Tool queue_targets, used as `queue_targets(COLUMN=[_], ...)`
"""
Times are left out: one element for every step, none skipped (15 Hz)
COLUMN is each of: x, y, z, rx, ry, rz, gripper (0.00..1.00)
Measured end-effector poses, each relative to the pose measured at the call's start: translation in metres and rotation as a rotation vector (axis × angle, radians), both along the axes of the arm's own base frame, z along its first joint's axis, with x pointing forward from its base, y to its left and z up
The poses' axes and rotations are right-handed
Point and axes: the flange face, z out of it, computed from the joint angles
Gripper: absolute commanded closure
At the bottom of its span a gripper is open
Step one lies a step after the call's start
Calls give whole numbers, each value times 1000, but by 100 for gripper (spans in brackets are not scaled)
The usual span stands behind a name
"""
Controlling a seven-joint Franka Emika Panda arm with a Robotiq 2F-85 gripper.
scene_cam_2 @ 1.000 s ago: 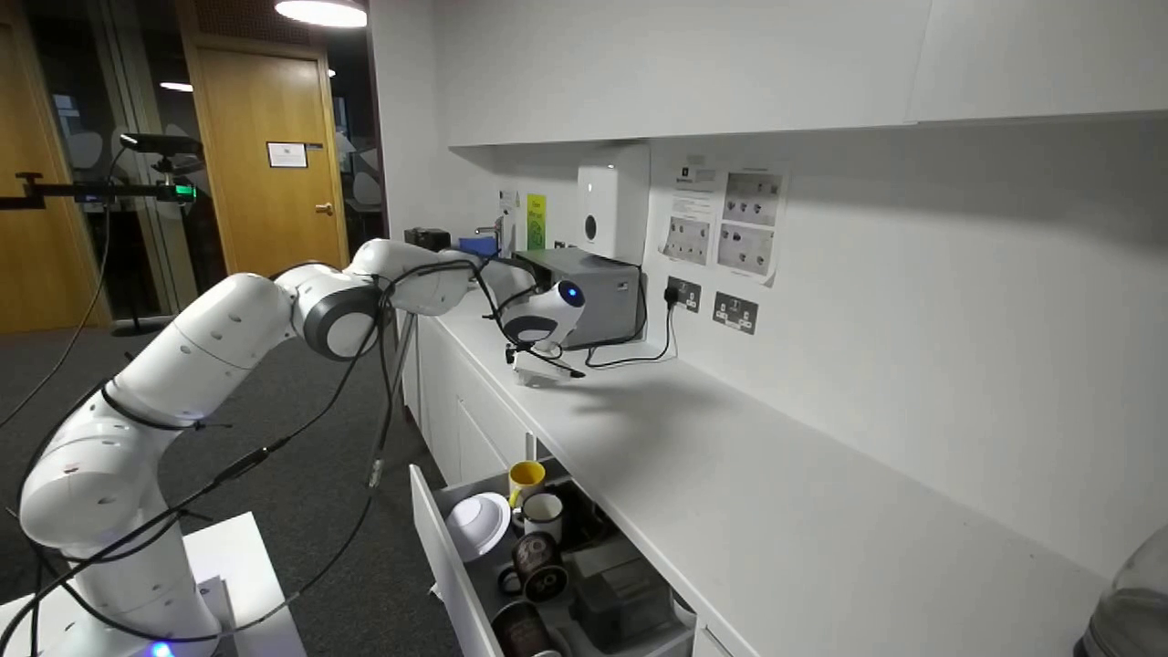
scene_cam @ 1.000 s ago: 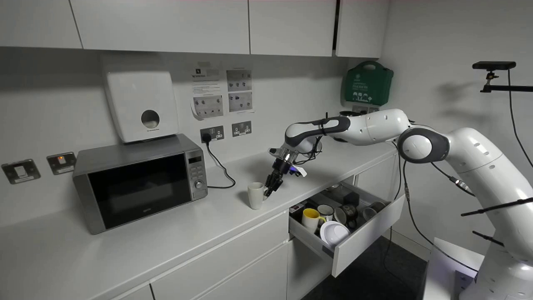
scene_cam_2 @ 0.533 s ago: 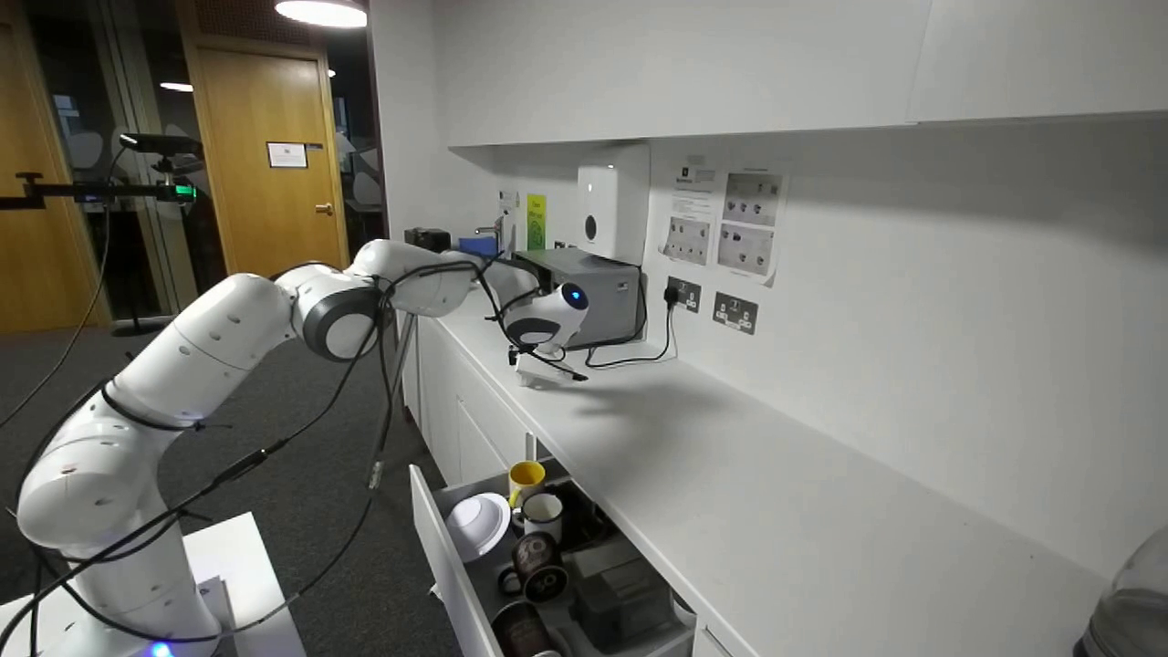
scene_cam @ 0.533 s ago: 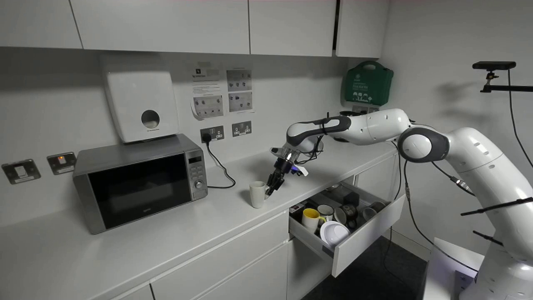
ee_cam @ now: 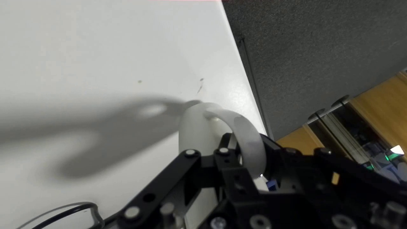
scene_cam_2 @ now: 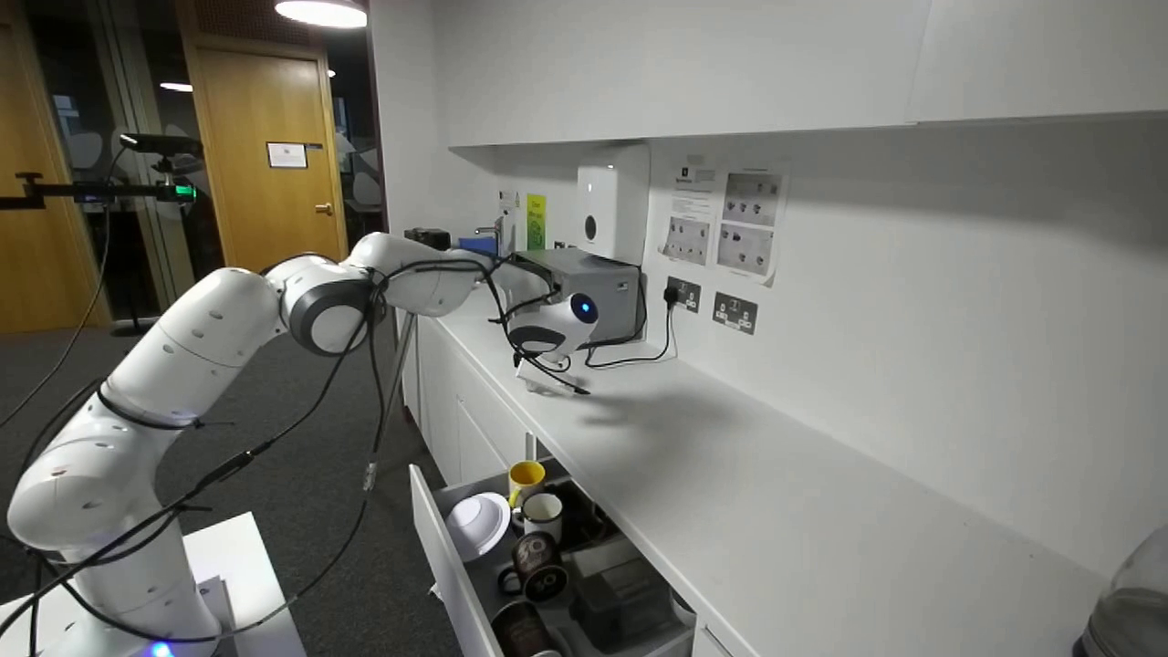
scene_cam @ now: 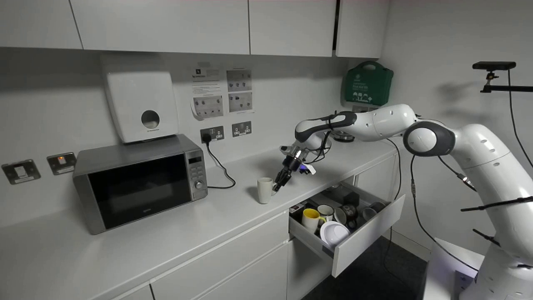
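A white mug (scene_cam: 265, 191) is upright at the front part of the white counter (scene_cam: 233, 216). My black gripper (scene_cam: 276, 186) reaches down to it from the right, at the handle side. In the wrist view my gripper (ee_cam: 247, 140) is shut on the mug's handle (ee_cam: 251, 136), one finger inside the loop and one outside. The mug's body (ee_cam: 195, 127) shows beyond the fingers, with its shadow on the counter. I cannot tell whether its base touches the counter. In an exterior view the arm's wrist (scene_cam_2: 552, 324) hides the mug and the fingertips.
An open drawer (scene_cam: 368, 239) juts out below the counter, right of the mug. It holds a yellow-lined mug (scene_cam: 310, 220), a white bowl (scene_cam: 334, 233) and several dark mugs (scene_cam_2: 538, 566). A microwave (scene_cam: 141, 179) stands left, its cable (scene_cam: 220, 166) left of the mug. Wall cupboards (scene_cam: 166, 25) hang above.
My gripper and the mug have moved together to the right in an exterior view, towards the drawer side and slightly up in the picture. The arm has drawn back a little. The drawer is unchanged.
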Motion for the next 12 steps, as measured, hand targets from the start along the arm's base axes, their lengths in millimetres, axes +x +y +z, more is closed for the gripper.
queue_targets(x=[-4,-7,-11,-15,-19,-24,-28,-34,-39,-46,-52,-59], y=[-5,-9,-13,-17,-20,-23,-26,-29,-32,-36,-40,-44], z=[2,5,9,15,22,30,39,48,56,64,71,78], rx=[13,28,42,57,71,82,92,100,105,108,109,110], ry=[6,10,12,12,8,2,-6,-14,-23,-31,-39,-46], rz=[-15,-29,-44,-59,-72,-84,-96,-107,-117,-126,-135,-143], gripper=[97,97,97,97,97,97,97,97,97,97,97,97])
